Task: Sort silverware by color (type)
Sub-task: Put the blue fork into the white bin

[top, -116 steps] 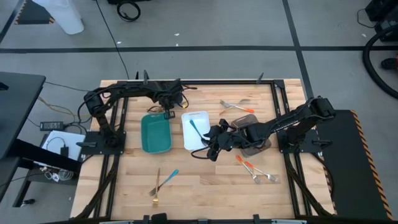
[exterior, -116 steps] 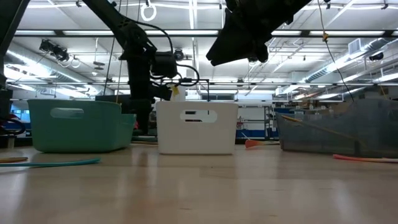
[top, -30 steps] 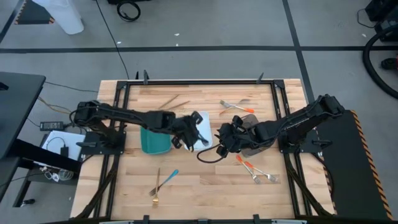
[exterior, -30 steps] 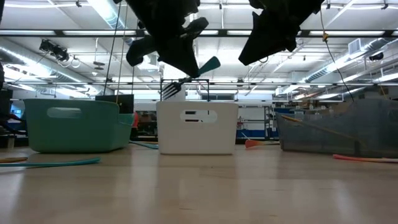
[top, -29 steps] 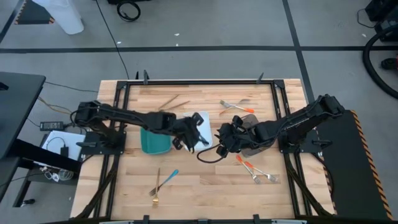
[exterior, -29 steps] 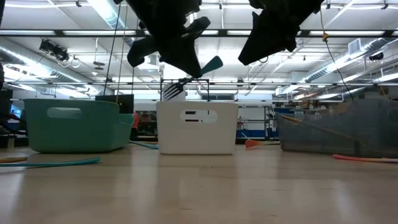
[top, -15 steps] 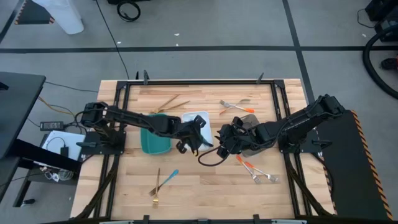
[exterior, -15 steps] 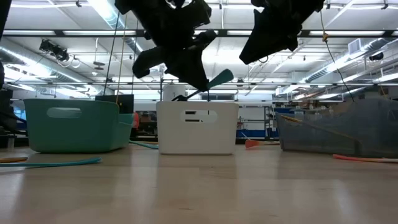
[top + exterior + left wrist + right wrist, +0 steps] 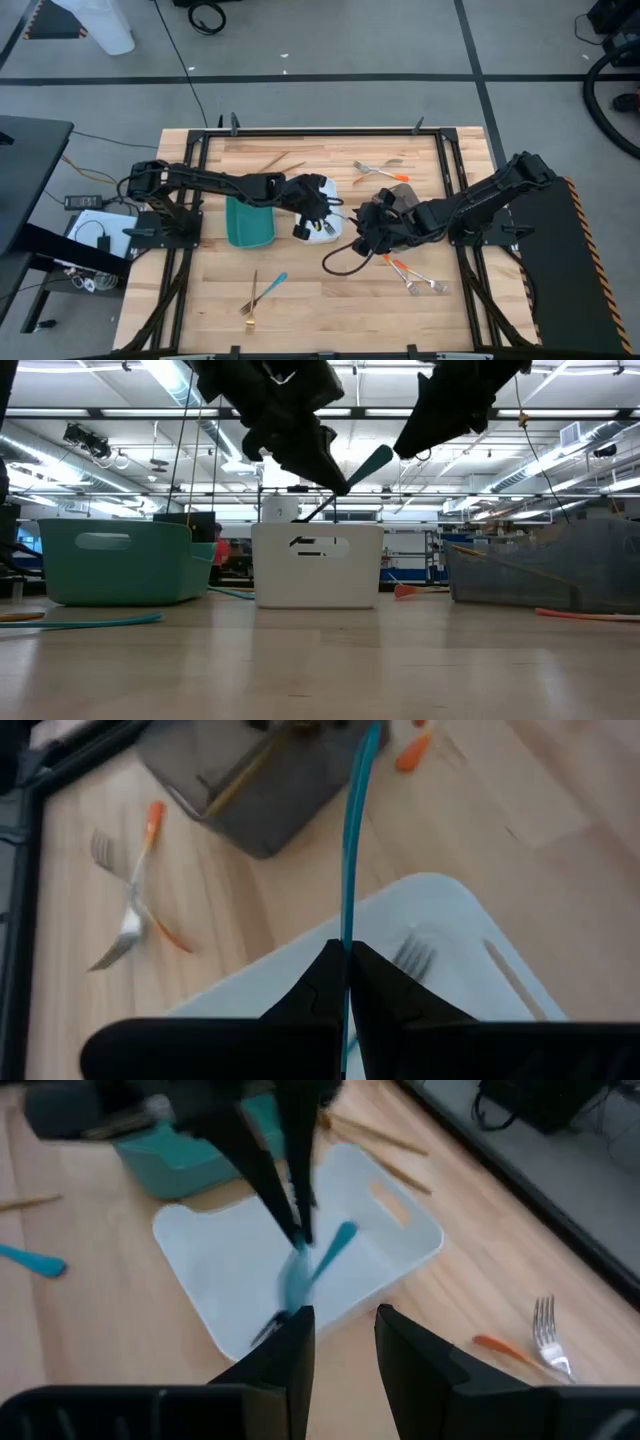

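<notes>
Arms from both sides meet near the table's (image 9: 330,310) middle. We see the left arm reach from the left edge across the teal tray (image 9: 250,220), its left gripper (image 9: 311,218) hanging over the white tray (image 9: 322,188). Its jaws are clamped on a blue-handled fork (image 9: 352,850); in the low view the fork tilts, handle up, tines down toward the white tray (image 9: 316,565). The right arm stretches in from the right, and the right gripper (image 9: 364,240) hovers just beside the white tray, above the wood; we see its fingers (image 9: 290,1355) standing apart with nothing between them. The grey-brown tray (image 9: 397,196) lies partly under the right arm. Orange-handled forks (image 9: 412,277) lie on the wood near the right gripper, and another orange-handled pair (image 9: 378,171) rests beyond the grey-brown tray. Well apart, a blue-handled piece (image 9: 270,287) crosses a gold fork (image 9: 252,300) near the front edge. Gold pieces (image 9: 272,163) lie behind the teal tray.
</notes>
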{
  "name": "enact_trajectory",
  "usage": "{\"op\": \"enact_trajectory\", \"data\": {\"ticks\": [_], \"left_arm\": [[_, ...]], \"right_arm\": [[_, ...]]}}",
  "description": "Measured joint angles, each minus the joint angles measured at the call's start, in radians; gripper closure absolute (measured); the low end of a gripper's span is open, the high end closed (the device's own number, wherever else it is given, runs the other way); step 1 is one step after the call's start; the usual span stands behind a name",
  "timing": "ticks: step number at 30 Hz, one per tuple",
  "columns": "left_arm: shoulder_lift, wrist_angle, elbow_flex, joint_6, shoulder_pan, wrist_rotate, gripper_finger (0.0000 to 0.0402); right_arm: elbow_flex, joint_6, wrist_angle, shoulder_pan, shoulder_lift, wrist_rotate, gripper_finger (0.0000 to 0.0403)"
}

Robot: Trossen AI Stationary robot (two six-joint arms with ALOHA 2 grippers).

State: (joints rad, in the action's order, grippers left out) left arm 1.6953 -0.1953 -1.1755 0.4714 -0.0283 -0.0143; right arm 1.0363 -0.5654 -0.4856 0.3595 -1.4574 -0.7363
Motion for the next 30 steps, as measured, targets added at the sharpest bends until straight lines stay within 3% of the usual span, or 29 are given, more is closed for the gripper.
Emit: {"op": "enact_trajectory", "data": {"ticks": [10,18,27,30], "left_arm": [[-0.079,0.132,0.090,-0.023,-0.022,0.003,0.0386],[-0.146,0.362,0.212,-0.071,-0.020,0.010,0.0386],[-0.179,0.523,0.260,-0.131,-0.013,0.148,0.0386],[-0.191,0.645,0.306,-0.172,-0.016,0.208,0.0386]], "right_arm": [[0.000,-0.016,-0.047,0.018,0.019,-0.024,0.0289],[0.000,0.054,0.023,0.014,-0.016,0.023,0.0289],[-0.001,0.204,0.176,-0.010,-0.060,-0.018,0.0289],[-0.001,0.237,0.226,-0.009,-0.064,-0.035,0.0289]]}}
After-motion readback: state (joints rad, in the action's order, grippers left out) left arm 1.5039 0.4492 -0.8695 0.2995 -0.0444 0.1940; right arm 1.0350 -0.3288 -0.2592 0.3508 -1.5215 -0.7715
